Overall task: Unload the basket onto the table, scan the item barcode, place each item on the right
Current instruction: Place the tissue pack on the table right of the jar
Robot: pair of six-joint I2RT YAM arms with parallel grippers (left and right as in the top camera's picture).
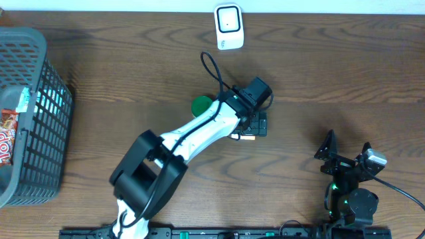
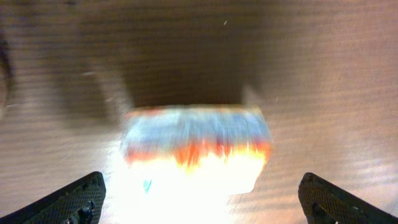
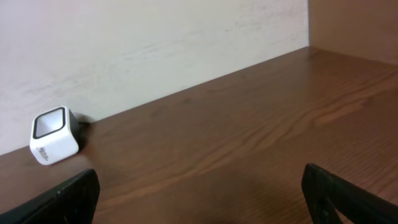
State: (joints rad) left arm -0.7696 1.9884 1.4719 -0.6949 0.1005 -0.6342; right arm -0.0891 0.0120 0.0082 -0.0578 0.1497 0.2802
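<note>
The brown wooden surface [image 1: 332, 73] fills the overhead view, with a grey mesh basket [image 1: 40, 99] at its left edge. Mid-frame, the left claw [image 2: 200, 186] is spread wide. The blurred blue, orange and white packet [image 2: 196, 140] lies on the surface between its fingers, touching neither as far as the blur shows. At lower right, the right claw [image 3: 200, 177] gapes wide, holding nothing. A small white cube scanner [image 1: 228, 26] sits at top centre.
</note>
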